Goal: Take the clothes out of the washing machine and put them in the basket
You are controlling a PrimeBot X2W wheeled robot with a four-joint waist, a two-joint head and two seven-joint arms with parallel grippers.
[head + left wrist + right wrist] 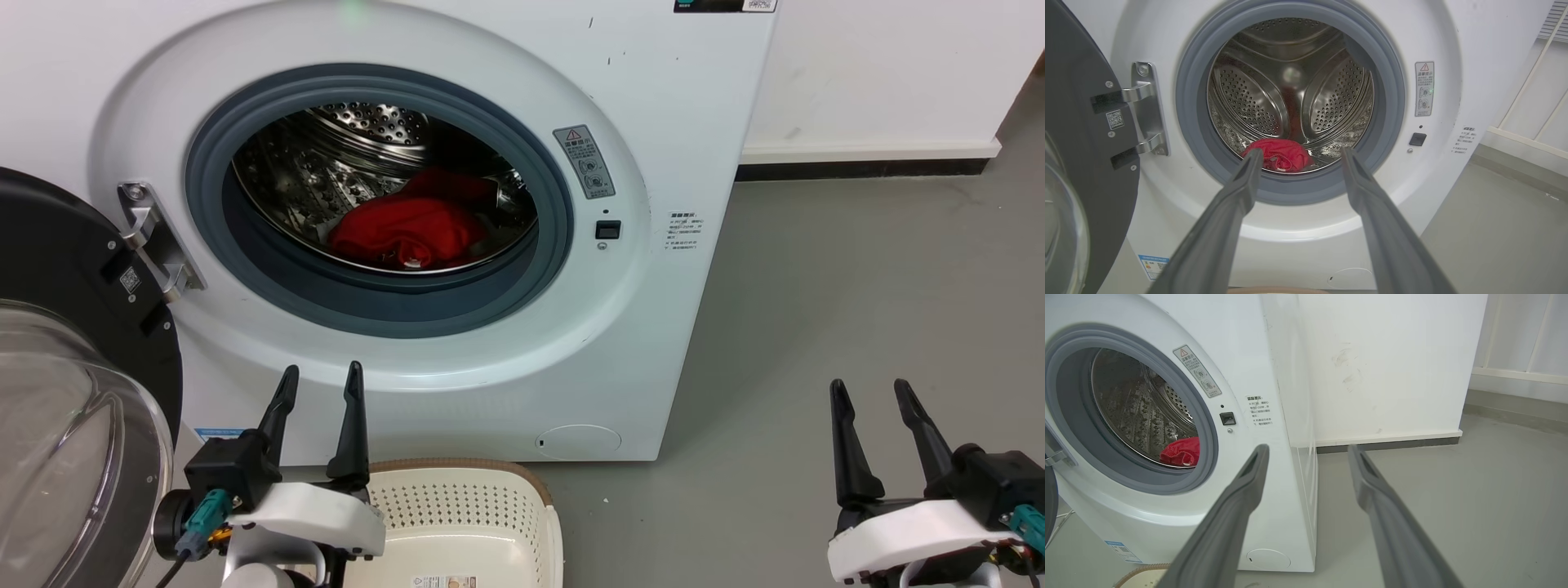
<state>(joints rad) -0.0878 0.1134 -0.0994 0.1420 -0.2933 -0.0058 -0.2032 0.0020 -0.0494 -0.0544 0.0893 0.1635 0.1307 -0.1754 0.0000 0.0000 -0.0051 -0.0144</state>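
Hovering spread and empty, the left gripper [322, 371] sits by the basket [461, 505] rim; the right gripper [869, 385], likewise released, has open floor [816, 327] around. At twelve o'clock, the clothes [404, 229] lie in the washing machine [653, 122], behind its grey rim.

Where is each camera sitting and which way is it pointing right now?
Head view: on the head, looking forward and down at the washing machine, basket and floor; left hand and right hand show.
Left wrist view: along the left hand's open fingers, straight into the drum.
Right wrist view: along the right hand's fingers, toward the machine's right front corner and wall.
All three share the red clothes in the drum.
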